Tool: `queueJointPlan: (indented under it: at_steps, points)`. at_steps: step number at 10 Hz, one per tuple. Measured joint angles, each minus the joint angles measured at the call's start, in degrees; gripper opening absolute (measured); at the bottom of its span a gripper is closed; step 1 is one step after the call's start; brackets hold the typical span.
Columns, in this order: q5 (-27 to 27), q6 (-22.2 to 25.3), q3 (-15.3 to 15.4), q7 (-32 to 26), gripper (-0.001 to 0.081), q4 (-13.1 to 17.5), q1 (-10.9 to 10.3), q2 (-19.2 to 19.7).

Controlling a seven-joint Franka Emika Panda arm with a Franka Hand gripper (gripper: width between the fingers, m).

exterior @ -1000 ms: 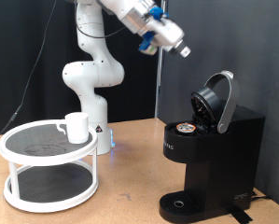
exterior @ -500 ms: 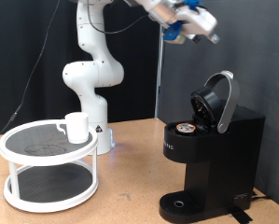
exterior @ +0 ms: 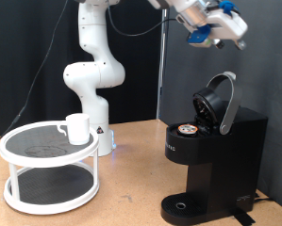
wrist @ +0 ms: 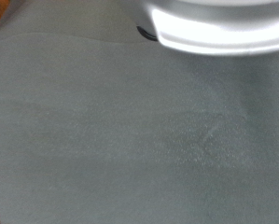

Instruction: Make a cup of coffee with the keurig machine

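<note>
Exterior view shows my hand (exterior: 237,31) high in the air near the top right of the picture, above the raised lid of the keurig machine (exterior: 213,151) and well apart from it. My fingers are spread; nothing shows between them. The machine stands on the wooden counter (exterior: 131,193) at the exterior view's right, its rounded lid tilted up and a brown-topped pod (exterior: 187,130) sitting in the open chamber. The cup (exterior: 77,128) rests on the upper tier of a white two-tier rack (exterior: 48,169) at the exterior view's left, far from the machine. The wrist view gives only a blurred grey surface and a bright pale shape.
</note>
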State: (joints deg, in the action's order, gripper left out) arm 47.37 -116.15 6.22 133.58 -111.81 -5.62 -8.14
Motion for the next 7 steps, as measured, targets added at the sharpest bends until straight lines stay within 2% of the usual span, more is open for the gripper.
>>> queueJointPlan:
  at_steps: [5,7]
  points:
    - [-2.53,-5.18,5.82,4.52,0.0734,2.04,-1.76,4.10]
    - [-6.01,-6.55,7.83,6.28,0.0734,3.19,-2.47,5.83]
